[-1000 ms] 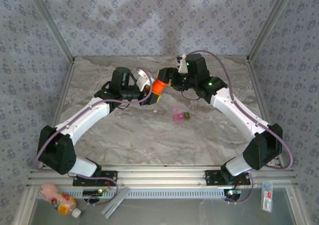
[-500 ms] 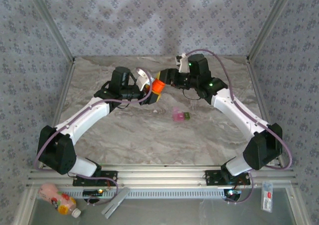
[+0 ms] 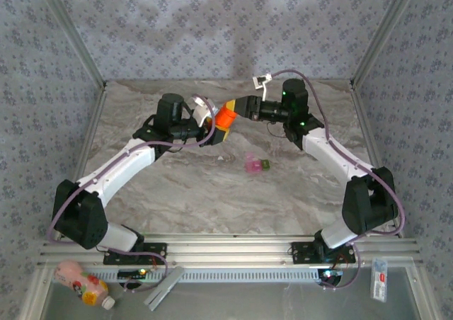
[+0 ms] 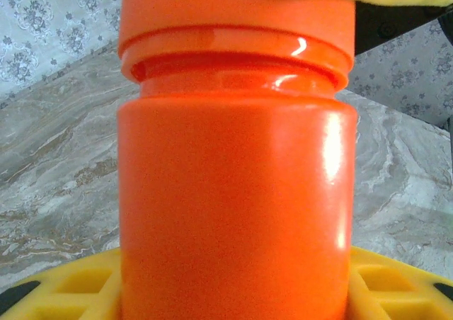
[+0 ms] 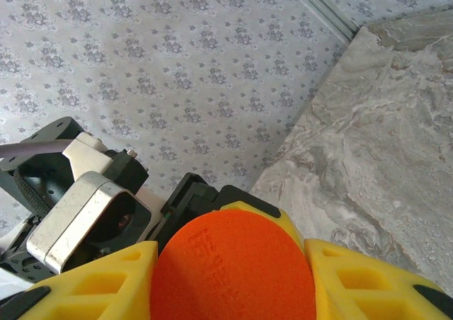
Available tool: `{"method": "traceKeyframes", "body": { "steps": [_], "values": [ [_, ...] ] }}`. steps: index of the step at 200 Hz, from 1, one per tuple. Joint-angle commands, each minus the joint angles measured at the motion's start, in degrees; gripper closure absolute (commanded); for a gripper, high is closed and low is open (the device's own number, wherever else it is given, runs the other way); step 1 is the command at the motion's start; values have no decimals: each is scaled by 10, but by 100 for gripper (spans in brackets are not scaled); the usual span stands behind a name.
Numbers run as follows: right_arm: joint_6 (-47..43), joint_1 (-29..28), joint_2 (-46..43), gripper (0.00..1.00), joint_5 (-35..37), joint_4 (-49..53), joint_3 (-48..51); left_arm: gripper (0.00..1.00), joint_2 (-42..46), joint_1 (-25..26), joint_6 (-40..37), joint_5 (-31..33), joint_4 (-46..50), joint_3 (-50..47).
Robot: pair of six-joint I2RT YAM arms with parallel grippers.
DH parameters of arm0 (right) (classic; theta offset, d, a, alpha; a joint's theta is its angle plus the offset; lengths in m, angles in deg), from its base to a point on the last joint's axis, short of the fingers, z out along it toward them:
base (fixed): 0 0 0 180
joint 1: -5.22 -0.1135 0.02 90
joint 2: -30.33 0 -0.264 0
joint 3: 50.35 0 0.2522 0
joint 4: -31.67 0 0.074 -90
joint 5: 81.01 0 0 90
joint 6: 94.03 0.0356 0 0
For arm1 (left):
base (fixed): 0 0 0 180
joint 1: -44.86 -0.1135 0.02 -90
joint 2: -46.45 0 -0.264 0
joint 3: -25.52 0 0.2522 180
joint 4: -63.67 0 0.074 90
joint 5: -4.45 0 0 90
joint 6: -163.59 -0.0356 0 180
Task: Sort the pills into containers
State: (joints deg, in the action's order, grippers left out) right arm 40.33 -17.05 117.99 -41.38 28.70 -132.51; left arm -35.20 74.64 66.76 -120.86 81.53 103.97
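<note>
We are at the bottle-opening step. The left gripper (image 3: 216,126) is clamped on the body of the orange bottle (image 4: 233,192), holding it raised above the far middle of the table (image 3: 212,192). The right gripper (image 3: 239,108) meets it from the right, its yellow fingers (image 5: 354,277) pressed against both sides of the cap (image 5: 233,270). The cap is seated on the bottle, so we judge that no pills have been released. The pink and green pill case (image 3: 256,165) lies on the table nearer to us, well apart from both grippers. The next move calls for twisting the cap off while the left grip resists the turn. A slipping bottle is the main risk.
</note>
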Motion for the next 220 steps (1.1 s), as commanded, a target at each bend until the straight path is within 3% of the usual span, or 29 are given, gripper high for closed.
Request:
{"method": "traceKeyframes", "body": {
  "steps": [1, 37, 62, 77, 109, 129, 156, 172, 220],
  "values": [
    [-17, 20, -13, 66, 31, 1, -25, 100, 21, 2, -11, -31, 20, 6],
    [-164, -10, -20, 66, 70, 194, -86, 100, 19, 2, -11, -32, 21, 11],
    [-175, -12, -18, 63, 77, 211, -90, 100, 18, 2, -11, -32, 22, 11],
    [-169, -11, -19, 53, 80, 213, -93, 100, 18, 3, -10, -31, 22, 11],
    [-110, 2, -35, 31, 88, 210, -99, 100, 17, 3, -13, -29, 27, 12],
    [-41, 9, -58, 28, 113, 209, -95, 100, 16, 3, -15, -26, 27, 13],
    [47, -1, -81, 26, 224, 305, -96, 100, 12, 2, -17, -23, 26, 14],
    [81, -20, -94, 24, 270, 307, -81, 100, 9, 2, -15, -24, 24, 15],
    [97, -71, -81, 22, 326, 316, -101, 100, 5, 2, -15, -25, 25, 17]
  ]
}}
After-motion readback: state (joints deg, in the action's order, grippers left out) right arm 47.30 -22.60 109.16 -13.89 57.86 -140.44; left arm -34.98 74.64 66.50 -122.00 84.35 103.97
